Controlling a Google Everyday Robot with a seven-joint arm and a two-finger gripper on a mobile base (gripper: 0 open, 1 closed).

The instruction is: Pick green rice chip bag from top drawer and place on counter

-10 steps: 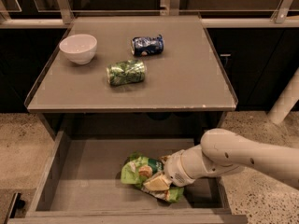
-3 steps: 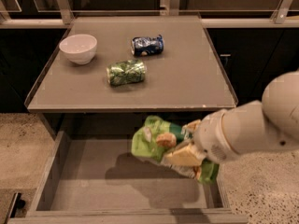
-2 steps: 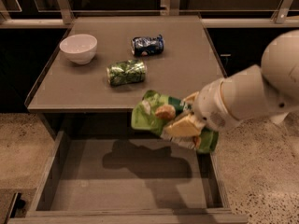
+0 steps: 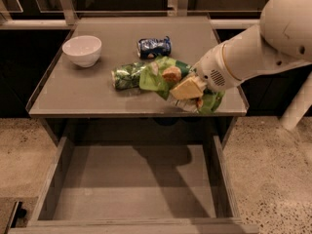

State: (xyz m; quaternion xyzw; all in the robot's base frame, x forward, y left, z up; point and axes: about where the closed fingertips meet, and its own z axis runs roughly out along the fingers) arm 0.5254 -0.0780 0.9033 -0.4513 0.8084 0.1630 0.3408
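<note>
The green rice chip bag (image 4: 163, 77) is crumpled light green and hangs in the air above the front right part of the counter (image 4: 73, 94). My gripper (image 4: 187, 87) comes in from the right on a thick white arm and is shut on the bag, its tan fingers (image 4: 186, 88) pressed into the foil. The top drawer (image 4: 131, 179) stands pulled open below the counter, with nothing on its grey bottom.
A white bowl (image 4: 82, 50) sits at the counter's back left. A blue can (image 4: 153, 47) lies at the back middle and a dark green crushed can (image 4: 126, 76) lies just left of the bag. Speckled floor lies on both sides.
My gripper has lifted the bag out of the drawer and carried it up and back, over the counter's front right. The drawer now holds nothing.
</note>
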